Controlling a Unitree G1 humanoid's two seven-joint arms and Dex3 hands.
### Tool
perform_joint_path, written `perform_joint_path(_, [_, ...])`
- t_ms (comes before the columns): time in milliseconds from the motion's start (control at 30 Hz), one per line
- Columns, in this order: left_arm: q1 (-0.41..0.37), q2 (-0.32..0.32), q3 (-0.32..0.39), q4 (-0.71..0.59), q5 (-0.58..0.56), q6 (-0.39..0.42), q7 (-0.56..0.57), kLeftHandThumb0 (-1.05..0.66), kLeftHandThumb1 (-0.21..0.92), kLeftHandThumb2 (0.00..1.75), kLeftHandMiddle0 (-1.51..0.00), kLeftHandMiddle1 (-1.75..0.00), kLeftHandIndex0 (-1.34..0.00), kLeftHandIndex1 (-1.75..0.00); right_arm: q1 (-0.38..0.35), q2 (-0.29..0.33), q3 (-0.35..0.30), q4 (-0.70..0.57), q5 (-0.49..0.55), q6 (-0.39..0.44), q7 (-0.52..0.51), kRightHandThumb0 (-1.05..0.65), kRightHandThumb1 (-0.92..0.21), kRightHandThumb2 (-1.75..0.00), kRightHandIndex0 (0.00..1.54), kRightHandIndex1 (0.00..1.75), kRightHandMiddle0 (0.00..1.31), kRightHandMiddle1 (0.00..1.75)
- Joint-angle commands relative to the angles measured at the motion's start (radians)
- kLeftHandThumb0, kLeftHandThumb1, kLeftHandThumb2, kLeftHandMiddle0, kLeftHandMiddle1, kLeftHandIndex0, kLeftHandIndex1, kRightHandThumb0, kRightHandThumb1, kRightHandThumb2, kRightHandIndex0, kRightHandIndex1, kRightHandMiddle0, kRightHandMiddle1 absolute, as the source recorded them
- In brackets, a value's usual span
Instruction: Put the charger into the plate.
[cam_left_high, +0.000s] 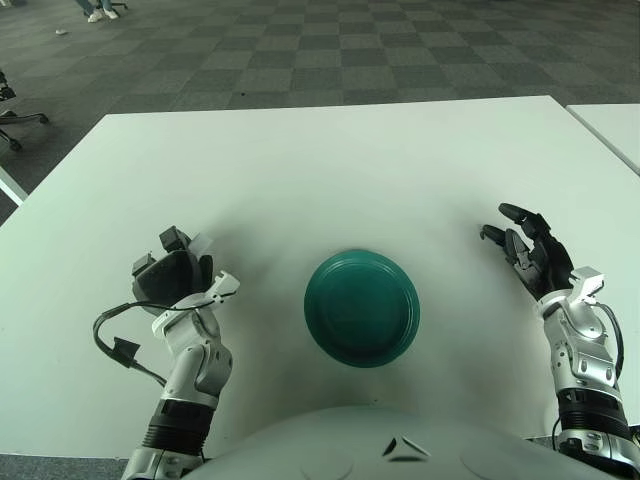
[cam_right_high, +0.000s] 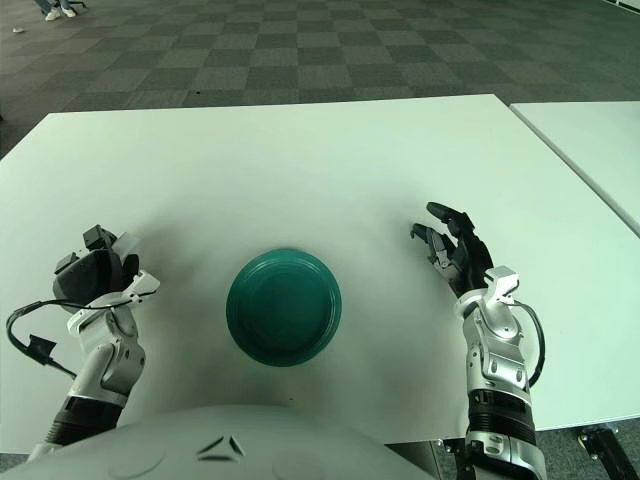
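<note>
A dark teal plate (cam_left_high: 361, 307) is sitting on a plain white table (cam_left_high: 330, 160), black-fingered hands with silver-grey wrists are flanking it, and grey checkered carpet (cam_left_high: 300, 45) is showing beyond.

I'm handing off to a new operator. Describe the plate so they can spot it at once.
Start from the big white table in front of the robot. The plate sits near its front edge, between the left hand and the right hand, apart from both. It is round, dark teal and the only dish there, with nothing in it.
</note>
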Motion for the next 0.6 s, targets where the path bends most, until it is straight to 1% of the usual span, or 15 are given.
perform_joint_path(0, [0.028, -0.01, -0.008, 0.046, -0.052, -0.009, -0.029, -0.45, 0.41, 1.19, -1.09, -1.75, -0.53, -1.75, 0.024, 0.001, 0.004, 0.054, -0.001, 0.058, 0.003, -0.78, -0.92, -0.41, 0.11, 0.56, 0.0, 0.86])
perform_joint_path(167, [0.032, -0.005, -0.008, 0.044, -0.068, -0.033, -0.028, -0.44, 0.43, 1.17, -1.12, -1.75, -0.52, -1.75, 0.018, -0.001, 0.002, 0.064, -0.002, 0.056, 0.005, -0.78, -0.92, -0.41, 0.11, 0.56, 0.0, 0.86])
perform_joint_path(467, [0.03, -0.008, 0.002, 0.058, -0.087, -0.07, 0.004, -0.44, 0.45, 1.14, -1.12, -1.75, -0.5, -1.75, 0.007, -0.002, 0.001, 0.084, -0.004, 0.049, 0.009, -0.78, -0.92, -0.41, 0.11, 0.56, 0.0, 0.86])
perform_joint_path(533, [0.029, -0.008, 0.006, 0.063, -0.094, -0.088, 0.024, -0.44, 0.45, 1.14, -1.13, -1.75, -0.5, -1.75, -0.002, 0.009, 0.003, 0.0, 0.024, 0.127, -0.014, -0.76, -0.92, -0.41, 0.13, 0.58, 0.0, 0.88])
perform_joint_path(567, [0.028, -0.006, 0.007, 0.067, -0.095, -0.101, 0.04, -0.44, 0.45, 1.14, -1.13, -1.75, -0.5, -1.75, -0.017, 0.021, 0.006, -0.086, 0.057, 0.212, -0.046, -0.74, -0.91, -0.42, 0.13, 0.65, 0.0, 0.92])
